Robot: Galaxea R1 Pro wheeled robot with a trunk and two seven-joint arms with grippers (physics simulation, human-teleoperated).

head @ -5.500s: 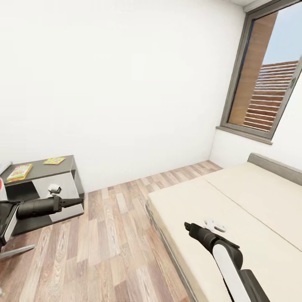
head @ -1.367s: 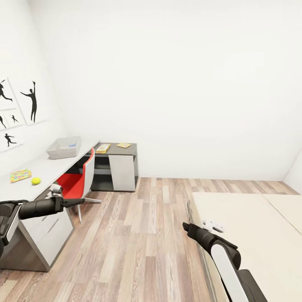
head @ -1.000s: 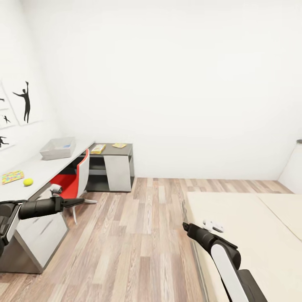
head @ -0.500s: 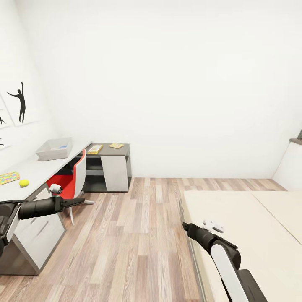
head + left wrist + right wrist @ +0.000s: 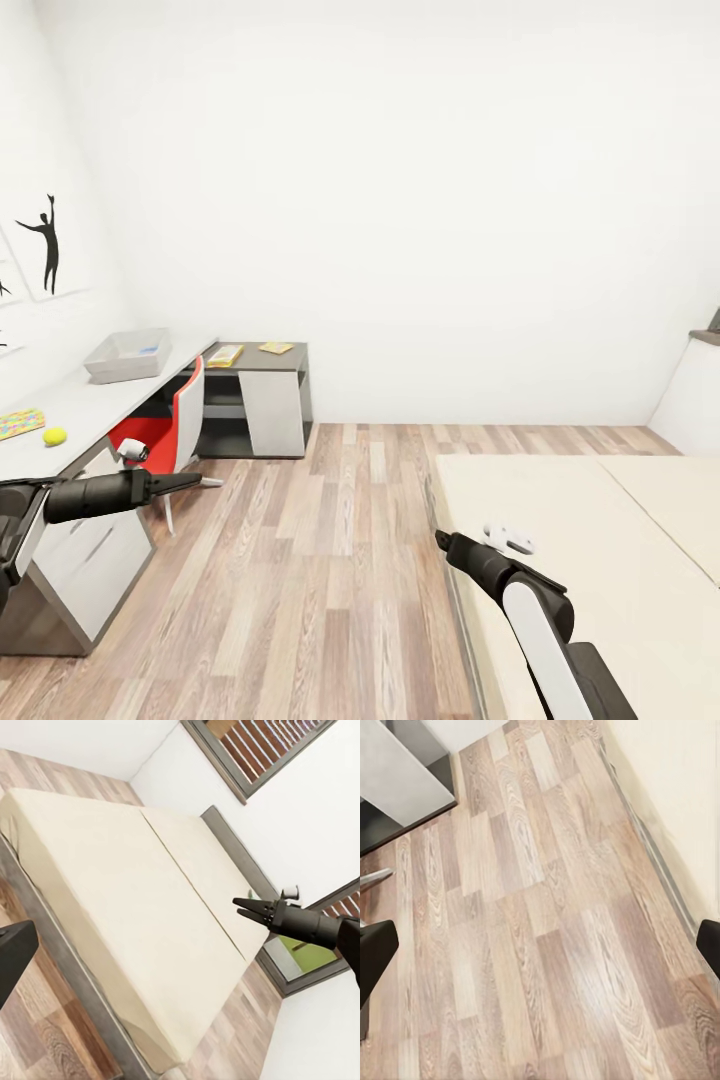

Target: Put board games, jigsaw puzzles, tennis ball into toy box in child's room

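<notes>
On the worktop (image 5: 95, 400): toy box (image 5: 127, 355), tennis ball (image 5: 55, 436), colourful game (image 5: 20, 423)
Far end: two flat boxes (image 5: 225, 355)
Left hand (image 5: 190, 481): open, holding nothing
Right hand (image 5: 441, 540): open, holding nothing

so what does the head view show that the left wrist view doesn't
Head view alone: the grey toy box on the long table, a tennis ball and a colourful flat box nearer the robot, two more flat boxes on the dark end section, a red chair, and the left gripper.

Left wrist view alone: slatted windows beyond the bed.

Shared: the bare beige bed, wood floor and right gripper.
</notes>
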